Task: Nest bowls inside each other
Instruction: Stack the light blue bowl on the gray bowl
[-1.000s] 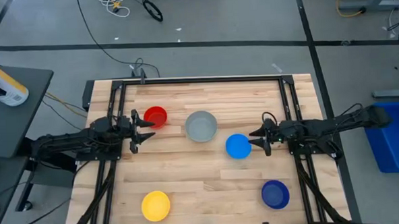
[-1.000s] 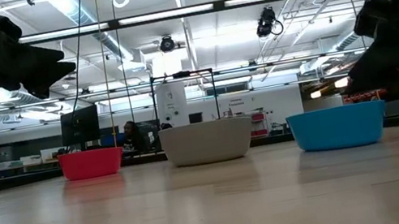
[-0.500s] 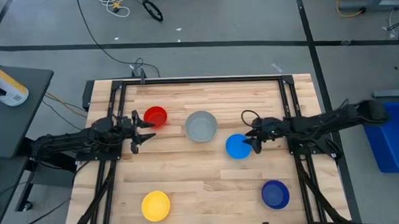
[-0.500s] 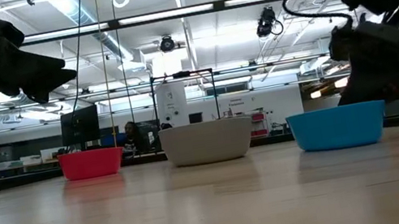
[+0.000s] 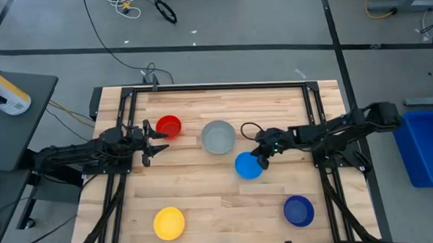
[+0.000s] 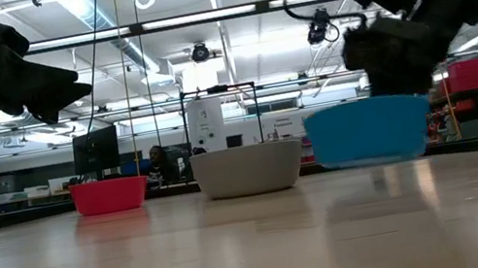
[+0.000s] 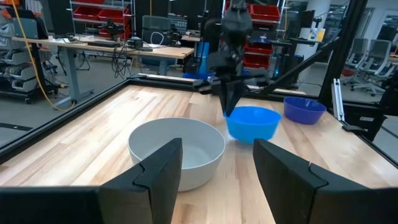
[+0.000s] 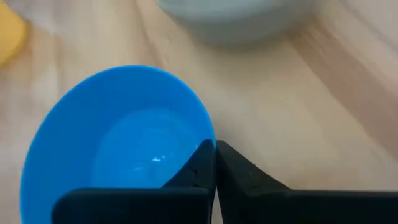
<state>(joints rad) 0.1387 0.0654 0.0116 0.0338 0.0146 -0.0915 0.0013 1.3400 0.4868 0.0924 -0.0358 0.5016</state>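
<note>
Five bowls show in the high view: red [image 5: 168,126], grey [image 5: 219,137], light blue [image 5: 248,165], dark blue [image 5: 299,210] and yellow [image 5: 169,222]. The red, grey, dark blue and yellow ones sit on their bases on the wooden table [image 5: 205,191]. My right gripper [image 5: 262,155] is shut on the light blue bowl [image 6: 372,130], which hangs just above the table beside the grey bowl [image 6: 247,170]. My left gripper [image 5: 159,140] waits open next to the red bowl, level, with the grey bowl [image 7: 177,152] ahead of it. My right gripper pinches the light blue bowl's rim [image 8: 208,138] on the side toward the table's right edge, one finger inside the bowl and one outside. The fingers [image 8: 200,163] slant down from the table's right. The bowl hangs clear of the table, nearly level, its opening up.
A black frame [image 5: 131,103] runs along the table's left, far and right sides. A blue bin [image 5: 430,149] stands on the floor past the right edge. Bare wood lies between the yellow and dark blue bowls at the near side.
My right gripper has gone toward the table's left, reached the light blue bowl and shut on its rim. The bowl, which stood on the table, is now lifted clear and has shifted left, closer to the grey bowl.
</note>
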